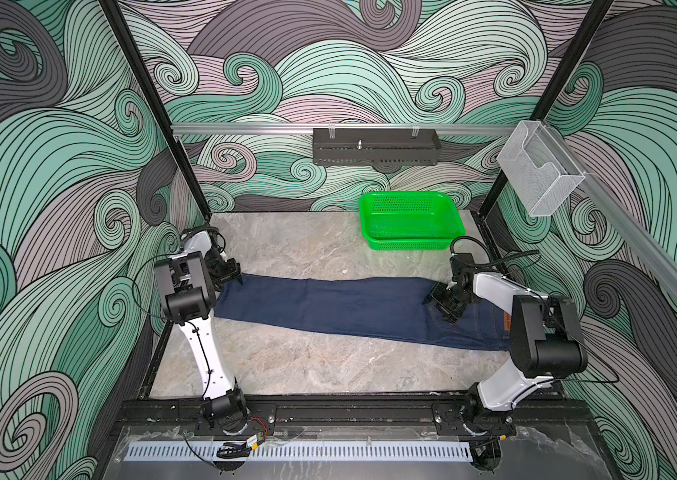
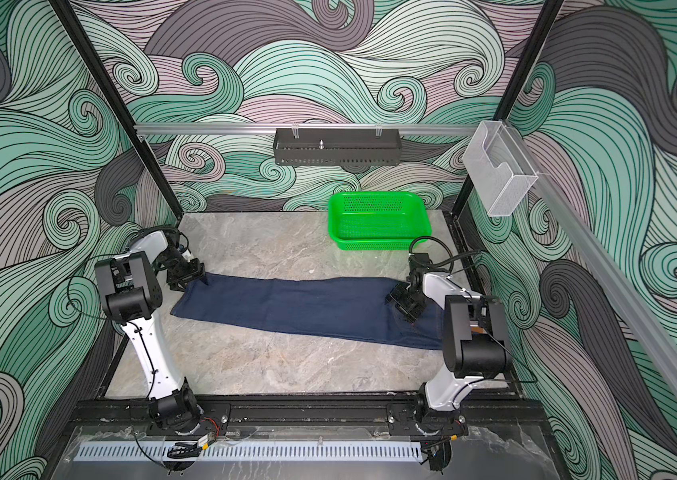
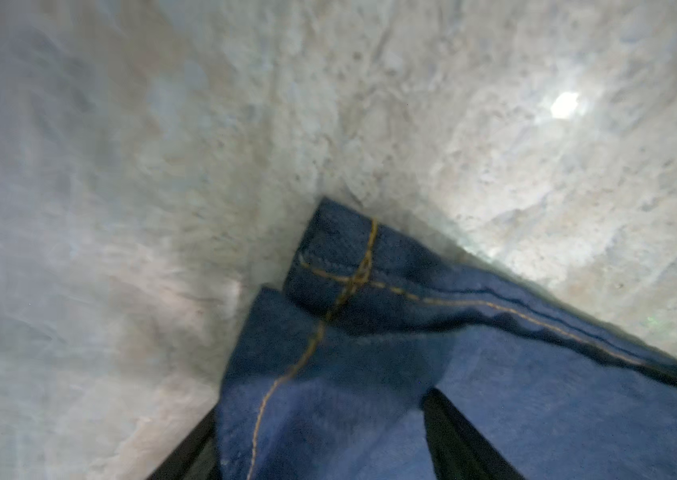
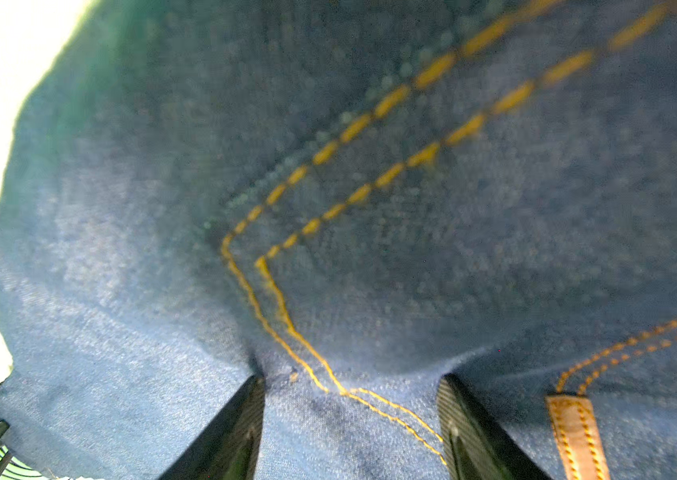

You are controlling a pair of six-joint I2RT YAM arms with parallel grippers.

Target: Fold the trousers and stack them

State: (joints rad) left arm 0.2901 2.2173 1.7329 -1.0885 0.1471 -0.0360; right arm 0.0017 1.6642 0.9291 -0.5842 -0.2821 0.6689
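Trousers, one pair, lie flat; left and right jaws both parted astride it; one basket.

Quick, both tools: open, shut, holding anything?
The left tool: open, straddling the hem corner of the trousers, not clamped.
The right tool: cannot tell; jaws apart, pressed into the seat denim.
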